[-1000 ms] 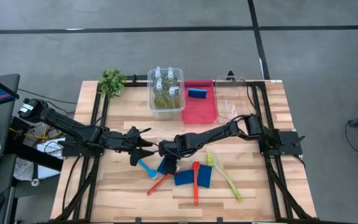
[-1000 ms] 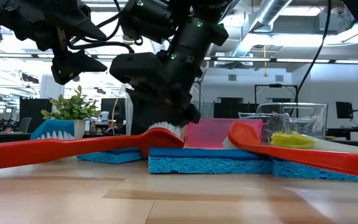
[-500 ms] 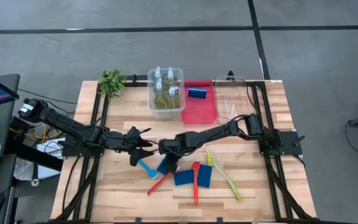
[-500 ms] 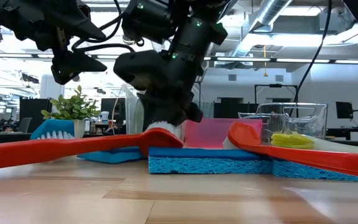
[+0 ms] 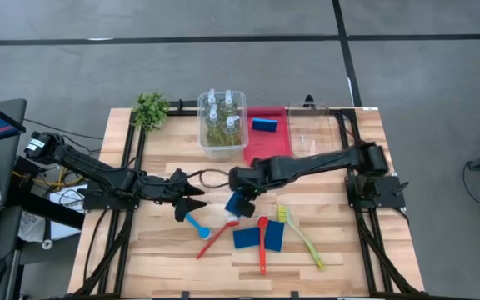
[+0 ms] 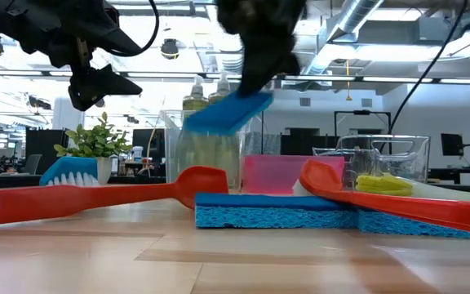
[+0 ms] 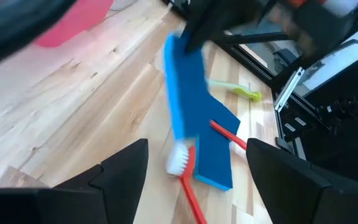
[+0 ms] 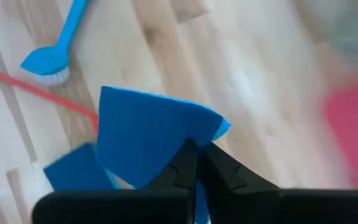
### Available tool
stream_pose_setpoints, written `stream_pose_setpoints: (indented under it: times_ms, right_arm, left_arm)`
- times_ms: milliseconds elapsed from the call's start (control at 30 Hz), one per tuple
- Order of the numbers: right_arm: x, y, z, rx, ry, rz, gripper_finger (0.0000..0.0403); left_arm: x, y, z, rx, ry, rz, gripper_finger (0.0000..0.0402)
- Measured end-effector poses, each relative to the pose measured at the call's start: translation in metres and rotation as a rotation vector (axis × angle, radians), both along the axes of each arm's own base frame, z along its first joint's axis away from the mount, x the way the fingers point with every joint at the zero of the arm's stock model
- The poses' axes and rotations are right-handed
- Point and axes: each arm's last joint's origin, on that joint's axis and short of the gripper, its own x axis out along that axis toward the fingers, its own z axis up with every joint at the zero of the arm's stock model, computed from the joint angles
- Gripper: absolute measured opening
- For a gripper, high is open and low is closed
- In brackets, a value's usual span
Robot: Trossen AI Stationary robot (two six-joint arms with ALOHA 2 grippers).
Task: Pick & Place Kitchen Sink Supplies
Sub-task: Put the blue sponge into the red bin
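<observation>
Holding a blue sponge [image 5: 237,202] clear of the table, my right gripper [image 5: 242,193] has its fingers pinched tight on one edge, so the sponge hangs off them, tilted. In the low view it [image 6: 228,111] rides well above the brushes, in front of the clear bin of bottles [image 6: 205,155].

The relation I care about now is sponge to red bin [image 5: 267,146]. From the gripper the bin lies at about one o'clock in the high view, just beyond the arm's own forearm. One sponge [image 5: 263,125] already lies in its far half, so I judge that's where this one belongs. The right arm is the one to carry it; no hand-over is called for.

My left gripper [image 5: 188,198] hovers at about nine o'clock from the held sponge, fingers spread wide and empty, right above the blue brush [image 5: 197,223]. That brush runs roughly from eleven to five, its head at the five o'clock end.

Left on the wood: two sponges [image 5: 259,237] lying flat side by side near table centre, two red brushes [image 5: 213,242] crossing around them, and the yellow-green brush [image 5: 303,236] off at four o'clock. The four bottles [image 5: 221,118] stand in the clear bin at twelve. A second clear bin [image 5: 313,132] sits past the red one, holding nothing I can see.
</observation>
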Motion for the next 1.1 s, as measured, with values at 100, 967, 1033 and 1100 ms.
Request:
stream_pose_setpoints:
  times_ms: [100, 967, 1033, 1100]
  right_arm:
    - [-0.022, -0.012, 0.019, -0.045, 0.018, -0.027, 0.0003]
    - [-0.073, -0.164, 0.023, -0.374, 0.321, -0.061, 0.0013]
    - [-0.070, -0.169, 0.019, -0.378, 0.329, -0.020, 0.0019]
    - [-0.067, -0.172, 0.017, -0.367, 0.315, 0.020, 0.0031]
  left_arm:
    - [0.000, 0.001, 0.000, 0.007, -0.002, 0.016, 0.0273]
    - [-0.001, 0.009, 0.002, 0.125, -0.042, 0.297, 0.0273]
    - [-0.001, 0.010, 0.002, 0.127, -0.045, 0.312, 0.0273]
    - [-0.001, 0.010, 0.002, 0.129, -0.048, 0.330, 0.0273]
